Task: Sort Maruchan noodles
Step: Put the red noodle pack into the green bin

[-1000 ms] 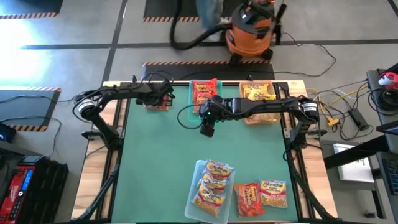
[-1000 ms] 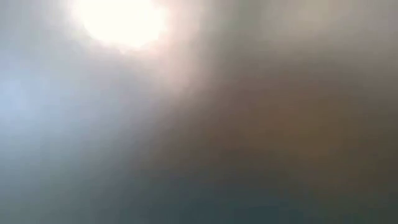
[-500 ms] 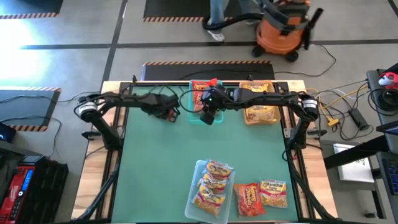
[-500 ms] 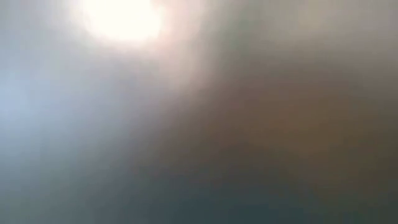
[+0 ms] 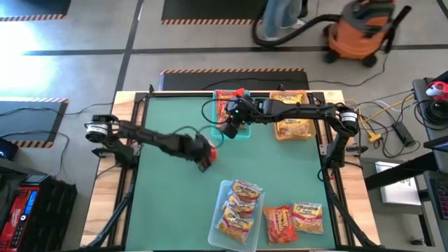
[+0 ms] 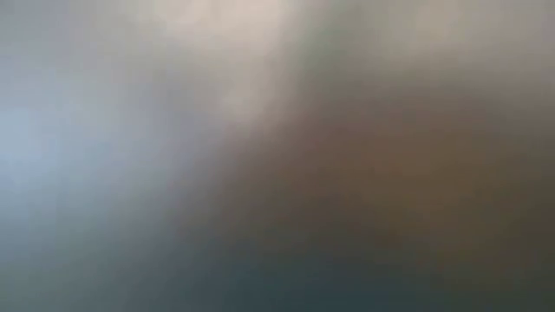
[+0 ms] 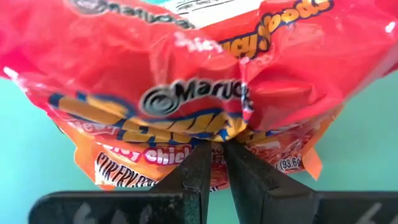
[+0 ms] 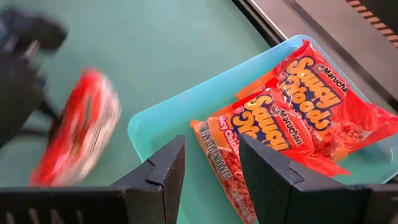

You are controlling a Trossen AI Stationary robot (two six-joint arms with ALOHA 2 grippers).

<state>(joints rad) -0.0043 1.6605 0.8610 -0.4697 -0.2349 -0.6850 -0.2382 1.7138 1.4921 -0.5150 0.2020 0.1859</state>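
Red crinkly plastic fills the left wrist view: one Maruchan packet (image 7: 186,93) is pinched at its edge between the left gripper (image 7: 214,163) fingers, which are clamped tight on it. From above, this packet (image 5: 207,150) is over the middle of the green table (image 5: 168,196), between the far bins and the near ones; which way its long axis runs I cannot tell.

Over the teal bin (image 8: 155,121) at the table's far edge is the right gripper (image 8: 211,163), its fingers apart and holding nothing. Two red packets (image 8: 298,115) lie overlapped in that bin, long axes running along the bin's length. Beside it, the tan bin (image 5: 292,115) holds yellow packets; their number is unclear. Near the front edge, the clear bin (image 5: 236,213) holds about three yellow-orange packets, with one red packet (image 5: 278,222) and one yellow one (image 5: 307,217) on the table just beside it.
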